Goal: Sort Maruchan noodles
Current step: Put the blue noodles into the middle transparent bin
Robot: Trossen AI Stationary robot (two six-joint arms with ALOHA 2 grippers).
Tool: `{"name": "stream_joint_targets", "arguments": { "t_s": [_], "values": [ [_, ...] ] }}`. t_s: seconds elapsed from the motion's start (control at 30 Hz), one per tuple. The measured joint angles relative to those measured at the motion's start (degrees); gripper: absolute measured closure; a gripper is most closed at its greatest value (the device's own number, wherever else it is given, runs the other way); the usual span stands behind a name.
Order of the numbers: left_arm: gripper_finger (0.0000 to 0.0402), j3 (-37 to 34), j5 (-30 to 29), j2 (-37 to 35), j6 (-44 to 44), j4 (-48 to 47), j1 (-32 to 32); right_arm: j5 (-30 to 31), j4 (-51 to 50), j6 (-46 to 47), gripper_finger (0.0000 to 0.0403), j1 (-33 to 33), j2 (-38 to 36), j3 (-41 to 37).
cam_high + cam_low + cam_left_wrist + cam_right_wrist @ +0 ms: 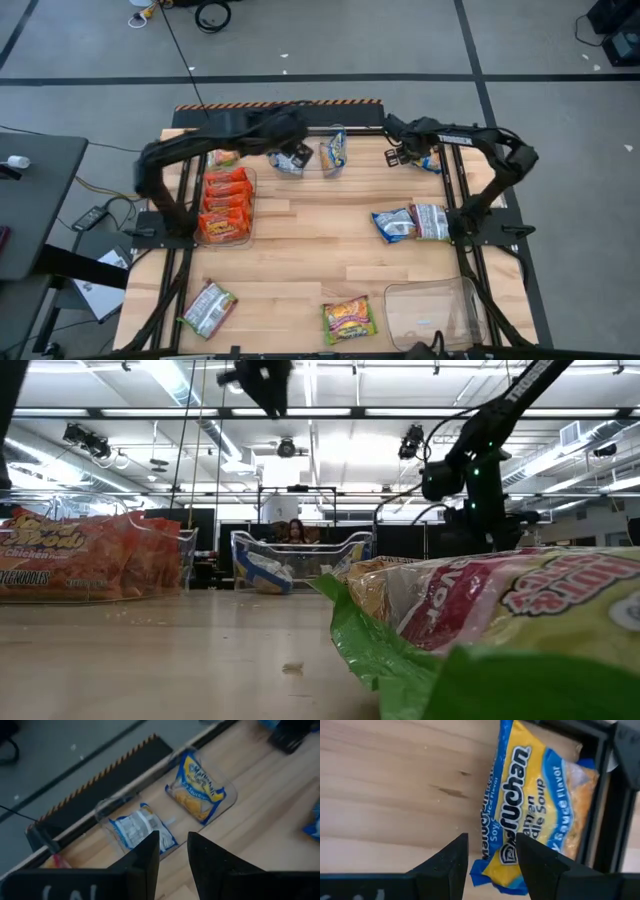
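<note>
1. Wooden surface (300, 250), seen from above, with both dark arms reaching over its far edge
2. Silver-white and red packet (208, 309) lies alone near the front left corner; its print cannot be read
3. Left clear tray (247, 180) holds a stack of orange-red packets (226, 205); in the low view their labels show "CHICKEN" and "NOODLES"; one yellow-green and pink packet (226, 157) lies just beyond the tray, at the far edge
4. Left gripper (290, 160) hangs above the far middle of the surface; its jaws stand slightly apart and pinch nothing
5. Far clear tray (150, 805), under and just right of the left gripper, holds two blue-and-yellow packets: one lying back side up (142, 827) with small print too fine to read, one front side up (197, 792) with the Maruchan name partly legible
6. Yellow-green and pink packet (347, 320) lies near the front edge, middle; it fills the foreground of the low view, its lettering blurred
7. Blue packet (393, 224) and silver-white packet (432, 221) lie side by side, touching, at the right of the surface
8. Right gripper (490, 855) hovers over a blue-and-yellow packet (535, 805) at the far right edge, against the dark frame; the label reads "Maruchan", "Ramen Noodle Soup", "Soy Sauce Flavor"; the jaws are spread apart and empty
9. Front right clear tray (432, 310) sits near the front right corner
</note>
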Motion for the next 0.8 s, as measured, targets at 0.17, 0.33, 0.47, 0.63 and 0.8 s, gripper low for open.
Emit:
{"name": "stream_joint_targets", "arguments": {
  "t_s": [0.17,0.33,0.47,0.63,0.8],
  "values": [
    [0.0296,0.0,-6.92,-5.4,-5.46,-6.76,-6.17,4.46,-0.52,3.5,0.0245,-0.01,3.42,-0.03],
    [0.0296,-0.04,-12.08,-7.77,-14.44,-17.11,-12.03,8.93,-2.8,7.78,0.0258,0.62,3.98,-0.03],
    [0.0296,-2.11,-13.07,-10.1,-18.0,-17.01,-15.75,11.25,-4.35,9.83,0.026,1.58,3.36,-0.03],
    [0.0296,-2.45,-14.42,-10.36,-20.61,-17.0,-18.03,10.93,-4.34,9.8,0.026,1.19,3.8,-0.03],
    [0.0296,-2.4,-14.81,-10.48,-20.43,-17.09,-17.73,9.95,-4.71,8.29,0.0262,-0.2,5.07,-0.03]
  ]
}}
